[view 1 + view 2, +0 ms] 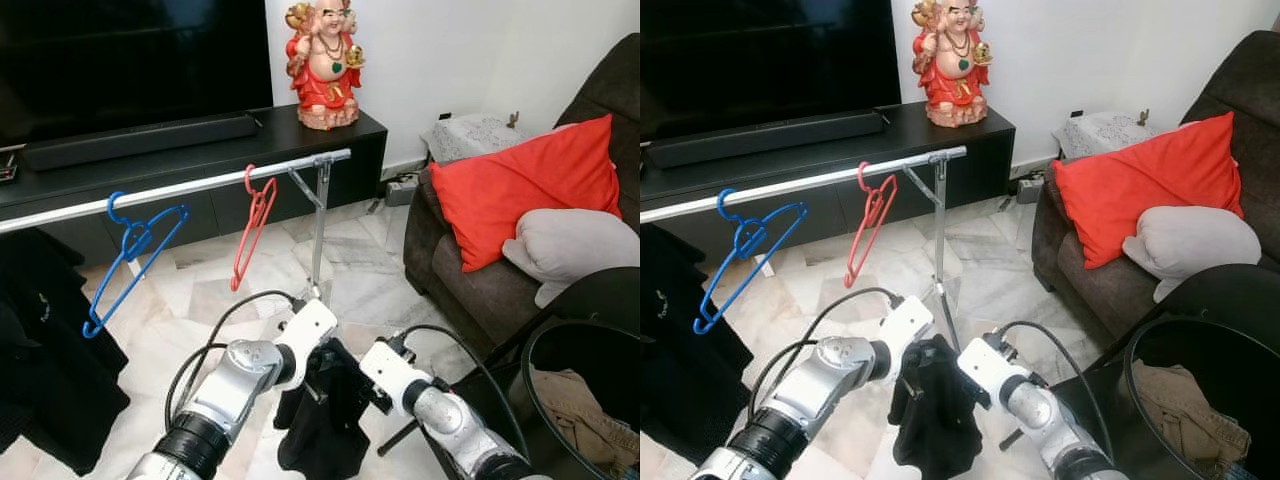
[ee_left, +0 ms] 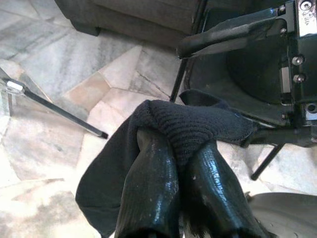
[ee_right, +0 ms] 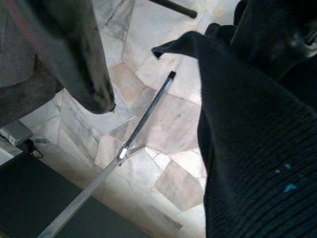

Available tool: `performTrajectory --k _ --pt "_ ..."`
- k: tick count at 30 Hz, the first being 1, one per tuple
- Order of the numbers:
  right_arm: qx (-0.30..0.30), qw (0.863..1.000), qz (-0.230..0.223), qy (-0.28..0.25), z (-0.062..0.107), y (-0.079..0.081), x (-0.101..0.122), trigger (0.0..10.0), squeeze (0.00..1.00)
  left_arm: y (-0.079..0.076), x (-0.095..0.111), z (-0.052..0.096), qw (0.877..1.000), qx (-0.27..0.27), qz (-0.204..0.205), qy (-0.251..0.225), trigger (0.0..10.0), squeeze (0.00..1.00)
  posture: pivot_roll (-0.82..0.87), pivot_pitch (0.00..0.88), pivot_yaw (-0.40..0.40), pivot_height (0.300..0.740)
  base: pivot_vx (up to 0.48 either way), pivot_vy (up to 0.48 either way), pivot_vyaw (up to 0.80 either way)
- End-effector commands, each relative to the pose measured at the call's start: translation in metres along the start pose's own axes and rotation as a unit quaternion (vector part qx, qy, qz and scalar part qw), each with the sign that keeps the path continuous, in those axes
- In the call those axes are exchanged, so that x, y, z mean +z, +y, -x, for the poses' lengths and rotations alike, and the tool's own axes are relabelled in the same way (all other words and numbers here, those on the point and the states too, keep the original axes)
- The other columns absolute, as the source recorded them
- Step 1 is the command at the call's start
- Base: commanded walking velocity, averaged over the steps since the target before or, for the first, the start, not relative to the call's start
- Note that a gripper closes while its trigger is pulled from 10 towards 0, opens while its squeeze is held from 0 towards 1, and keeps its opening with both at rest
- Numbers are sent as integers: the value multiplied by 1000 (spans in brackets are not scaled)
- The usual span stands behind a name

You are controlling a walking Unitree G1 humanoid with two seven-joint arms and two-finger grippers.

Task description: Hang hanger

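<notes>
A silver clothes rail (image 1: 200,185) runs across in front of the TV console. On it hang a blue hanger (image 1: 130,245) and a red hanger (image 1: 255,225), both bare. Low in front of me, a black garment (image 1: 320,420) dangles between my two arms. My left gripper (image 2: 183,144) is shut on a bunched fold of this garment (image 2: 188,124). My right gripper (image 1: 350,385) sits just to its right, pushed into the cloth; its fingers stand apart, and the garment (image 3: 257,148) lies draped against one of them.
The rail's upright post (image 1: 320,230) stands just beyond my grippers. Dark clothes (image 1: 40,350) hang at the rail's left. A sofa with a red cushion (image 1: 525,185) is on the right, with a black laundry basket (image 1: 560,335) in front of it. A figurine (image 1: 323,65) stands on the console.
</notes>
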State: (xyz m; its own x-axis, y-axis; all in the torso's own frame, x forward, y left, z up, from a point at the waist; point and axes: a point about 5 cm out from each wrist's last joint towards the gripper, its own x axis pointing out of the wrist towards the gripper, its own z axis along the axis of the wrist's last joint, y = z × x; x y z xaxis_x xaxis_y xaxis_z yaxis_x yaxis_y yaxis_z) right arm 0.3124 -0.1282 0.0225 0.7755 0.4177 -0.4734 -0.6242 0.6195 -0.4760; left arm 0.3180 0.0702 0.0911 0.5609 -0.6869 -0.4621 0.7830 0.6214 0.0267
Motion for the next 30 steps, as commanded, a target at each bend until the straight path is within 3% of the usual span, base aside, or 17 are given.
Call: performTrajectory --k 1,6,8,16,17,18,19,20,30 --pt "4 1000 14 0 -1 -4 3 10000 0 -2 8 2 1000 -6 -11 -13 0 0 92 37 -3 740 0 0 0" --pt "13 1000 -1 -12 -1 -3 5 10000 0 -3 9 2 1000 -9 -12 -13 0 0 92 37 -3 740 0 0 0" --pt "28 999 -30 -25 -2 -2 8 10000 0 -3 8 3 1000 -12 -13 -12 0 0 92 37 -3 740 0 0 0" --pt "44 997 -40 -42 -3 -1 14 10000 0 -4 8 4 1000 -18 -14 -11 0 0 104 41 -2 740 0 0 0" --pt "49 997 -45 -44 -3 -1 14 9176 0 -5 8 5 1000 -19 -15 -11 0 0 104 41 -2 740 0 0 0" --pt "49 997 -45 -44 -3 -1 14 9176 0 -5 8 5 1000 -19 -15 -11 0 0 104 41 -2 740 0 0 0" --pt "55 996 -49 -47 -3 -1 15 3608 0 -5 8 5 1000 -20 -15 -11 0 0 107 43 -1 740 0 0 0" --pt "59 996 -52 -48 -3 0 15 0 0 -5 8 5 1000 -21 -15 -11 0 0 109 43 -2 740 0 0 0" --pt "73 995 -50 -40 -2 0 12 0 0 -7 8 5 999 -26 -16 -12 0 0 113 45 -4 740 0 0 0"
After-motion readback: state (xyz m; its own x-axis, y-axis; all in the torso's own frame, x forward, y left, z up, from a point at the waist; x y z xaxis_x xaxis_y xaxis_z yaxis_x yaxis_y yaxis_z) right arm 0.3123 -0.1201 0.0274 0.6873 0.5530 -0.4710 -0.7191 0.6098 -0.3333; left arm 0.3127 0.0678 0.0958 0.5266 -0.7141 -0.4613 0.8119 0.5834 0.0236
